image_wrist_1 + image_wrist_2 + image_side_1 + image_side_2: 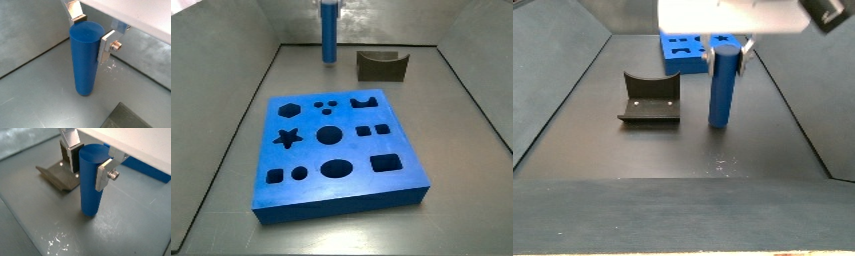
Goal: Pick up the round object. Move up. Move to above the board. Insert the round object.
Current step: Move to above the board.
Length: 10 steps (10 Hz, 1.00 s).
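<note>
Gripping the upright peg [91,178] near its top, the gripper [89,159] has closed its plates on it; lifting toward the board [338,150] comes next.

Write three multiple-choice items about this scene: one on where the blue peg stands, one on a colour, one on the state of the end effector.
1. Where does the tall smooth blue cylinder peg stand?
A. in a hole of the board
B. on the floor beside the dark olive notched block
C. lying on the board

2. What colour is the thick rectangular board with cut-out holes?
A. blue
B. red
C. olive

3. How is the end effector?
A. far from the peg
B. holding the olive block
C. its silver fingers on both sides of the peg's top

Key: B, the peg is upright on the floor; A, the slab is blue; C, plates flank the peg.
</note>
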Motion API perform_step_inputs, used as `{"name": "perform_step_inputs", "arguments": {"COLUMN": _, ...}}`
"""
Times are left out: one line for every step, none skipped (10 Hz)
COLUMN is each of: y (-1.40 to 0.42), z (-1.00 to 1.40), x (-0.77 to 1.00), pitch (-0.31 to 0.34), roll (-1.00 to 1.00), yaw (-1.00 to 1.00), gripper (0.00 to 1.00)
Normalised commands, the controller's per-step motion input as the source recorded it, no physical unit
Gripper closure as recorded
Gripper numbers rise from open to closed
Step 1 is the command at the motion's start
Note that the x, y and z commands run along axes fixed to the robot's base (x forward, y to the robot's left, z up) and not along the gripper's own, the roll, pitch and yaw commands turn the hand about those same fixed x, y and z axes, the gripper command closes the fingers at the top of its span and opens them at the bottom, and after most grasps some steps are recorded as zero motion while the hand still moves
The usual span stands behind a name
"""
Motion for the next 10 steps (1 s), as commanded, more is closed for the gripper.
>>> {"name": "perform_step_inputs", "arguments": {"y": -0.03, "z": 1.0, "x": -0.07, "pitch": -0.084, "roll": 0.01, "yaw": -0.07, "gripper": 1.0}}
{"name": "perform_step_inputs", "arguments": {"y": -0.02, "z": 1.0, "x": -0.06, "pitch": 0.008, "roll": 0.01, "yaw": -0.05, "gripper": 1.0}}
{"name": "perform_step_inputs", "arguments": {"y": -0.02, "z": 1.0, "x": -0.06, "pitch": 0.031, "roll": 0.02, "yaw": -0.05, "gripper": 1.0}}
{"name": "perform_step_inputs", "arguments": {"y": -0.02, "z": 1.0, "x": -0.06, "pitch": 0.049, "roll": 0.02, "yaw": -0.04, "gripper": 1.0}}
{"name": "perform_step_inputs", "arguments": {"y": -0.01, "z": 1.0, "x": -0.06, "pitch": 0.062, "roll": 0.02, "yaw": -0.03, "gripper": 1.0}}
{"name": "perform_step_inputs", "arguments": {"y": -0.01, "z": 1.0, "x": -0.05, "pitch": 0.074, "roll": 0.03, "yaw": -0.03, "gripper": 1.0}}
{"name": "perform_step_inputs", "arguments": {"y": -0.01, "z": 1.0, "x": -0.04, "pitch": 0.08, "roll": 0.03, "yaw": -0.02, "gripper": 1.0}}
{"name": "perform_step_inputs", "arguments": {"y": -0.01, "z": 1.0, "x": -0.03, "pitch": 0.087, "roll": 0.03, "yaw": -0.02, "gripper": 1.0}}
{"name": "perform_step_inputs", "arguments": {"y": -0.01, "z": 1.0, "x": -0.03, "pitch": 0.09, "roll": 0.03, "yaw": -0.01, "gripper": 1.0}}
{"name": "perform_step_inputs", "arguments": {"y": -0.01, "z": 1.0, "x": -0.02, "pitch": 0.091, "roll": 0.04, "yaw": -0.01, "gripper": 1.0}}
